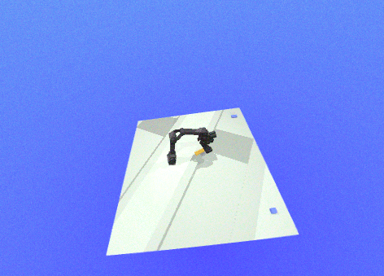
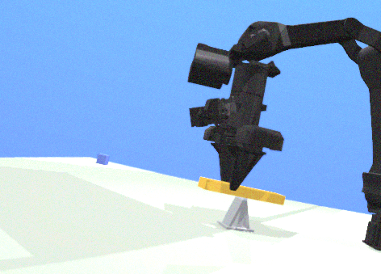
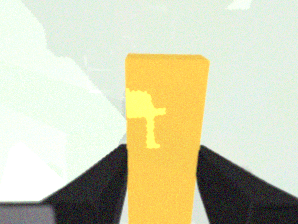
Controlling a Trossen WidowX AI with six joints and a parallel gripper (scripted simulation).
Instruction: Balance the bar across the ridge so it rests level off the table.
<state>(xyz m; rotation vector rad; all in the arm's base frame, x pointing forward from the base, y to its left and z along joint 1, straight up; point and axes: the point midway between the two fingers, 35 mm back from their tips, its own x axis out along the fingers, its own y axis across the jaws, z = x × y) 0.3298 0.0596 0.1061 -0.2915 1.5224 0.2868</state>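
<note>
So we've got our fingers clamped on the bar, one on each long side, right above the ridge. Exterior view shows it slanting, clear of the surface and well in from the edges. Can't tell if bar and ridge touch.

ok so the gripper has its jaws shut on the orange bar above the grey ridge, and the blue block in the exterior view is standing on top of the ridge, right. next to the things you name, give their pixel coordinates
Not quite: the blue block [image 2: 102,159] is not on the ridge. The exterior view shows it far off on the table surface, well away from the ridge [image 2: 237,215]. The rest is right.
</note>
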